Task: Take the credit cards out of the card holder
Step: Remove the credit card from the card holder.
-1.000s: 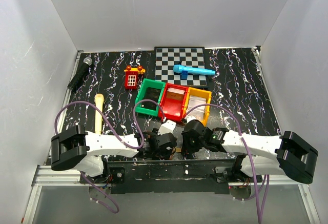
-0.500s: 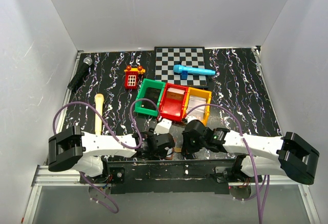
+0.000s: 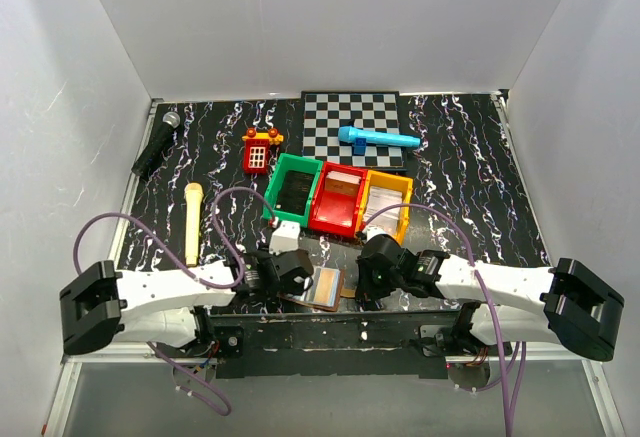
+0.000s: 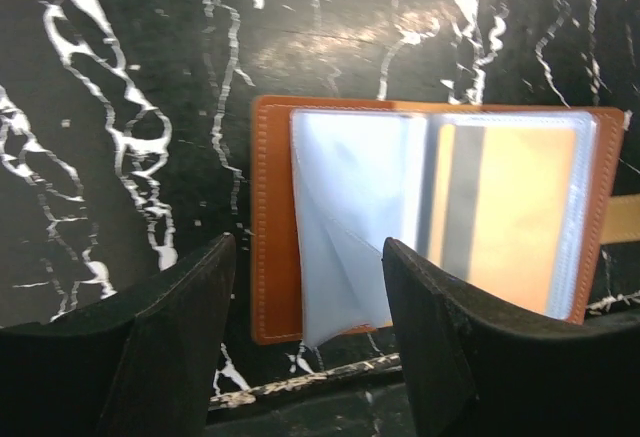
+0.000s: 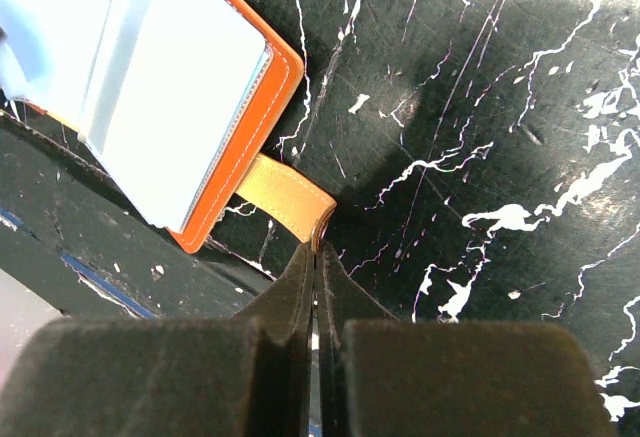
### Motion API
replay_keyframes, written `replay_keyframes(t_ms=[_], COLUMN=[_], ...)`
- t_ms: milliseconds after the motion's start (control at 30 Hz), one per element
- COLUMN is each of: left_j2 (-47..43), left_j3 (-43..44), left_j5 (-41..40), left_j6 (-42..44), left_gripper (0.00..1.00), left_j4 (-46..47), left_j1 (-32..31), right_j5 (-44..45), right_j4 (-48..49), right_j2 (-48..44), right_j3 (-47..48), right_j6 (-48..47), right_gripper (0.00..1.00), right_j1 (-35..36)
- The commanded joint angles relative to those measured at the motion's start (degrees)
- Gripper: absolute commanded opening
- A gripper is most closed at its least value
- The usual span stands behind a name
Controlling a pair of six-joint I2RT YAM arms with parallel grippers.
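Right claw [image 5: 316, 247] pinches the tan strap [image 5: 285, 195] at three o'clock of the brown leather card holder [image 4: 272, 207], anchoring it. Left claw [image 4: 307, 247] hovers open over its left edge.

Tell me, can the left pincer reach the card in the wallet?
Probably yes. The left pincer hangs open close to the open wallet, nothing between them, and the right pincer pinches its strap. The card sits under a glossy sleeve, though.
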Motion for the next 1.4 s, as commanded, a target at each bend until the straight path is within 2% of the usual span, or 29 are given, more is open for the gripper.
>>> replay_keyframes(t_ms=[0,200,333,400,533,600,733,1167,1367], left_j2=[-5.6,-12.5,-16.4,-17.2,-12.2,-7.1,0.1,7.6,10.8], left_j3=[-2.1,-0.9,0.2,0.2,1.7,3.2,5.0,5.0,6.2], left_j5=[-1.3,-1.0,4.4,10.4,19.9,21.5,18.9,14.0,13.0], left_j6=[-1.0,0.0,3.8,6.9,9.4,10.5,10.4,9.4,9.5], left_gripper=[0.61,0.61,0.57,0.56,0.53,0.53,0.53,0.62,0.63], left_j4=[-2.2,-3.5,3.5,9.3,16.0,16.9,15.5,13.2,12.4], left_j1=[3.5,4.9,4.9,4.8,4.3,3.2,0.6,-1.4,-1.9], right_j5=[-0.2,-0.3,-0.4,-0.5,-0.4,-0.5,-0.6,-1.0,-1.1], right_j4=[-0.1,-0.4,-0.3,-0.2,-0.1,0.0,0.2,1.0,1.0], right_j2=[-0.9,-0.7,-0.4,-0.4,-0.2,0.0,0.1,0.8,0.7], right_j3=[0.6,1.1,1.2,1.2,1.3,1.3,1.3,0.7,0.6], right_j6=[0.0,-0.2,-0.1,-0.1,-0.2,-0.1,0.0,0.0,0.0], right_gripper=[0.01,0.01,0.01,0.01,0.01,0.01,0.01,0.01,0.01], right_j1=[-0.1,-0.1,-0.1,-0.1,-0.1,-0.1,-0.1,-0.2,-0.2])
